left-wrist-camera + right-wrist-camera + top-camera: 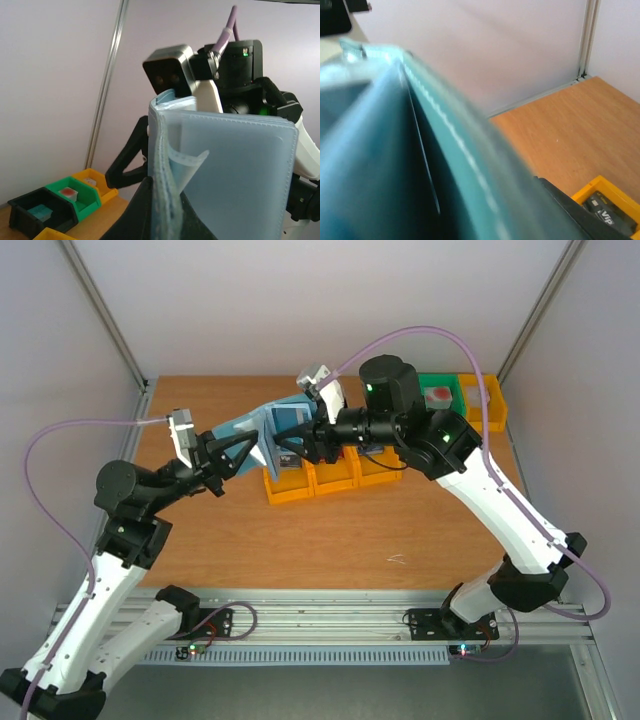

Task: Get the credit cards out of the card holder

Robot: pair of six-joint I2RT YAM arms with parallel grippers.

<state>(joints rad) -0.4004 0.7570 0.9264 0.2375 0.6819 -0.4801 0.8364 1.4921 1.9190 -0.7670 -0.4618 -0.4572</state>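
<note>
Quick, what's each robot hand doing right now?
Left hand: closed on the card holder.
Right hand: against the card holder, grip cannot be told.

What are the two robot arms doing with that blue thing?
They are holding the blue card holder up above the table, between them. The left gripper pinches its edge. The right gripper is pressed close to its open side, but it is unclear whether it grips anything. One dark card lies in a yellow bin on the table.
</note>
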